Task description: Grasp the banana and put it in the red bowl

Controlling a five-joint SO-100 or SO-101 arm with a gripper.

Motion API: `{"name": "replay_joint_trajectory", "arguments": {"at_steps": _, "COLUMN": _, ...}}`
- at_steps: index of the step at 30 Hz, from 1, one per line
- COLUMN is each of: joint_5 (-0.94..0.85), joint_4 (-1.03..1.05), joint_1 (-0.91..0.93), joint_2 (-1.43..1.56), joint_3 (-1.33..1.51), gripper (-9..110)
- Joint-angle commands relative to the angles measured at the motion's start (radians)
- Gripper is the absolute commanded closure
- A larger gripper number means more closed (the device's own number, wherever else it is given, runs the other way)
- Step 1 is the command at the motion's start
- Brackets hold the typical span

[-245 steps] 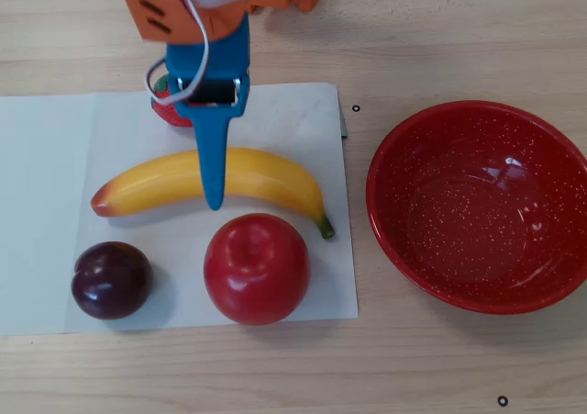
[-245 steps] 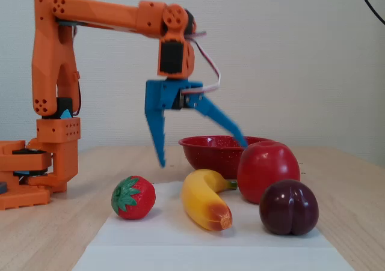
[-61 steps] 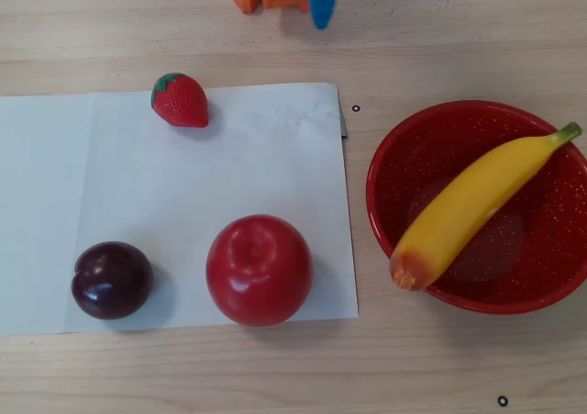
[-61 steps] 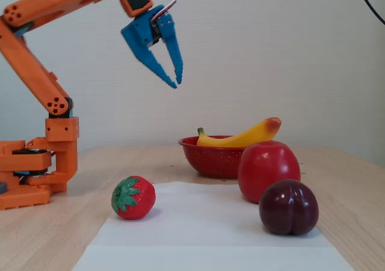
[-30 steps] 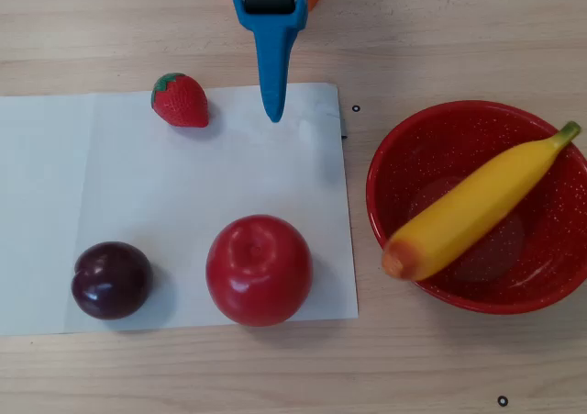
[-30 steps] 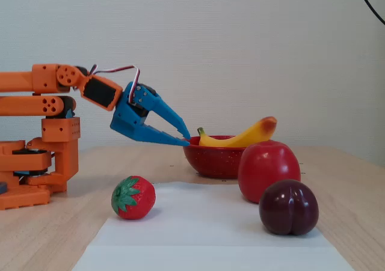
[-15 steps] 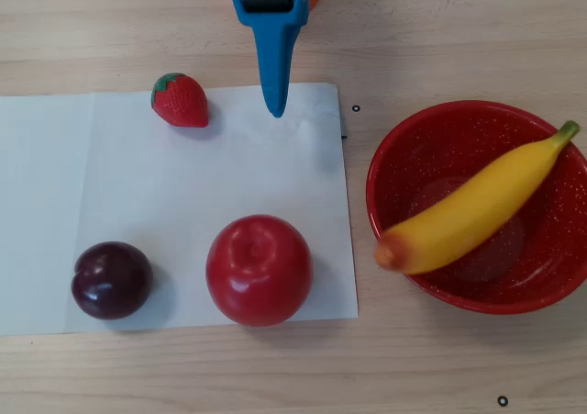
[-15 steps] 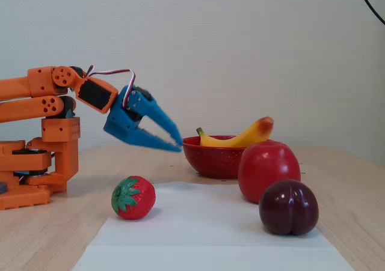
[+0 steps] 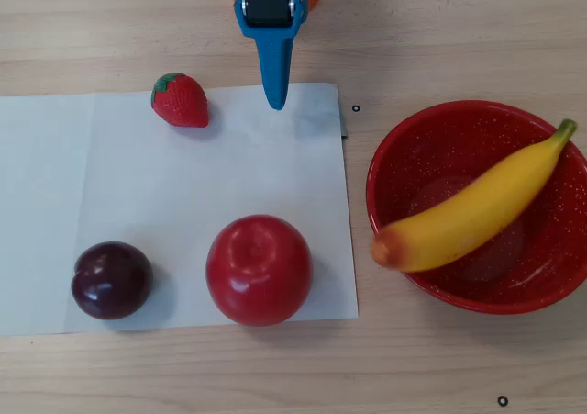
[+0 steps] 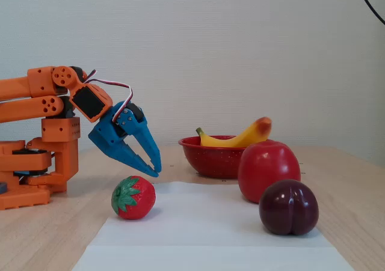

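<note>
Banana (image 9: 477, 207) is seen lying across the bowl (image 9: 431, 276), orange tip overhanging the rim. Gripper (image 10: 155, 170) is parked near the strawberry (image 10: 133, 197), jaws closed, empty. Banana is judged light, rigid, glossy-slippery; mid-body is best gripped if regrasped.

A pale wooden table (image 10: 355, 187) stands against a plain white wall (image 10: 240, 48) in even light.
</note>
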Motion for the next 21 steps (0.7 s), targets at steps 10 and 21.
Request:
{"name": "replay_joint_trajectory", "arguments": {"at_steps": 10, "joint_5": -0.002, "joint_4": 0.0, "joint_1": 0.014, "joint_2": 0.012, "joint_3": 0.015, "gripper": 101}}
{"name": "replay_joint_trajectory", "arguments": {"at_steps": 21, "joint_5": 0.002, "joint_4": 0.0, "joint_1": 0.014, "joint_2": 0.011, "joint_3": 0.015, "gripper": 101}}
